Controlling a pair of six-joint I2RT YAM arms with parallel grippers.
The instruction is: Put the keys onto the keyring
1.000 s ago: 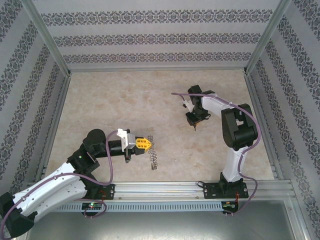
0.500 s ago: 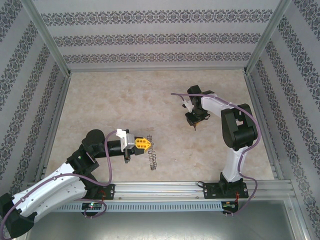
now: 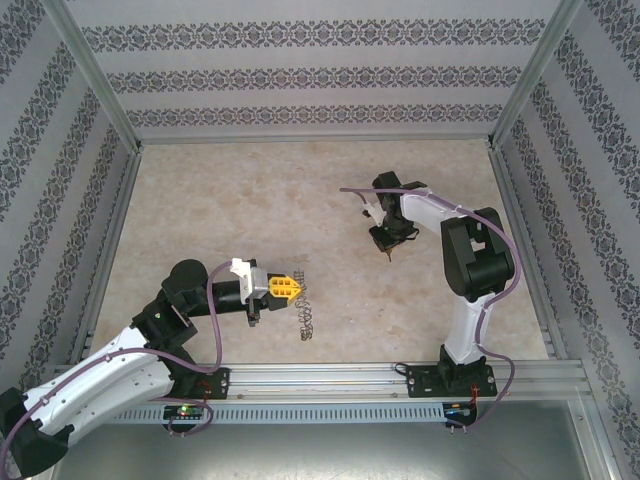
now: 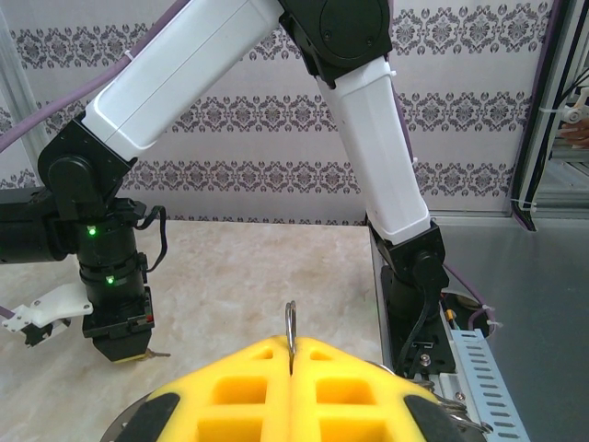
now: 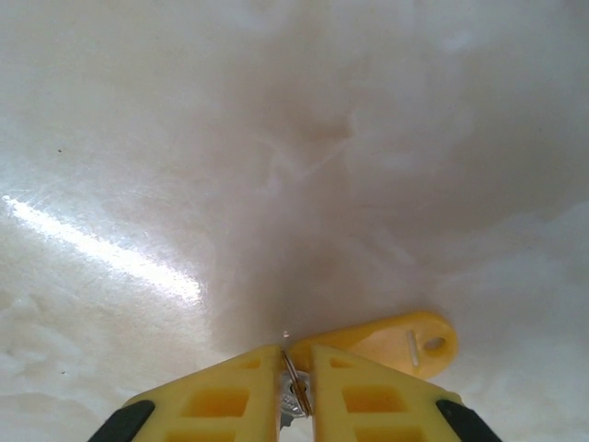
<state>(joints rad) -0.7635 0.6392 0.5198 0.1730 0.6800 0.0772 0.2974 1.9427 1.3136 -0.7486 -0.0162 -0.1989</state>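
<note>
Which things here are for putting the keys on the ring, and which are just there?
For the job: keyring, pinched by the left gripper; yellow-headed key, lying on the table at the tips of the right gripper.
Just there: patterned walls; metal frame.

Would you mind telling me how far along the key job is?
Done: the left gripper holds the keyring, jaws shut. In hand: the right gripper is closing on the key low at the table. Remaining: carry the key over and thread it on; they are apart.
</note>
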